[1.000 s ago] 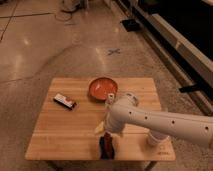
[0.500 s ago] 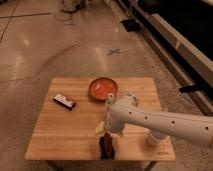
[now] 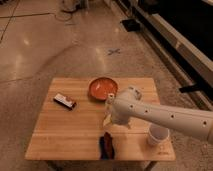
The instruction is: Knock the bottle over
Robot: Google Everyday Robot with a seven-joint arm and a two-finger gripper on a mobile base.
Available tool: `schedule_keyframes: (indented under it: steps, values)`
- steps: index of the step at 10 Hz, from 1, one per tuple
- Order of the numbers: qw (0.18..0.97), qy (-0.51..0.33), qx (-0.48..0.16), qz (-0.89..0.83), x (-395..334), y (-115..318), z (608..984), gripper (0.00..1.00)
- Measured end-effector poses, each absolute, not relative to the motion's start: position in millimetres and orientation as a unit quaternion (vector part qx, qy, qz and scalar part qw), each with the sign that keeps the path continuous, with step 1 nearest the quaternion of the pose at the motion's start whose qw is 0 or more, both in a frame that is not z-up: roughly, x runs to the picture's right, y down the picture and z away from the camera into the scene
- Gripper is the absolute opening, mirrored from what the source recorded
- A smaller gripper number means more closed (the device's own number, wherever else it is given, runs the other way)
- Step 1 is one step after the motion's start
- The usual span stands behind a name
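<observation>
over the middle of the wooden table (image 3: 50,140) i have the gripper (image 3: 107,119), at the end of the white arm (image 3: 165,117) that reaches in from the right side of the view. i cannot tell whether the jaws are open or closed; the rounded wrist housing hides most of them.

item 1, task object: the bottle (image 3: 106,145) is a dark reddish shape just in front of the jaws, toward the near edge of the table. it sits close below the gripper in the view. i cannot tell whether the two touch, or whether the bottle stands upright or lies on its side.

item 2: an orange bowl (image 3: 102,89) sits behind the jaws, toward the far edge, with its right rim overlapped by the wrist housing.

item 3: a small dark packet (image 3: 65,101) with a pale end lies flat, well to the left of the jaws in the view and somewhat farther back.

item 4: a white cup (image 3: 158,136) stands upright to the right of the jaws and nearer the front edge, just under the arm in the view.

item 5: the table stands on a speckled floor (image 3: 40,45), which carries a blue cross mark (image 3: 114,51) beyond the far edge.
</observation>
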State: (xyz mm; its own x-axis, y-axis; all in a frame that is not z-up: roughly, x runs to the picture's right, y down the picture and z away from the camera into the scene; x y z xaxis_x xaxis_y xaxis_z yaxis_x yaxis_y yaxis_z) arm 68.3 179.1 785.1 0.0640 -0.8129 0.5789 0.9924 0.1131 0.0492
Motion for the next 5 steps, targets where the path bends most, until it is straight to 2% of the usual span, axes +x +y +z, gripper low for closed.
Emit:
schedule_keyframes:
  steps: [5]
  values:
    - [0.710, -0.221, -0.183, -0.643, 79.2, 132.7, 806.1, 0.80]
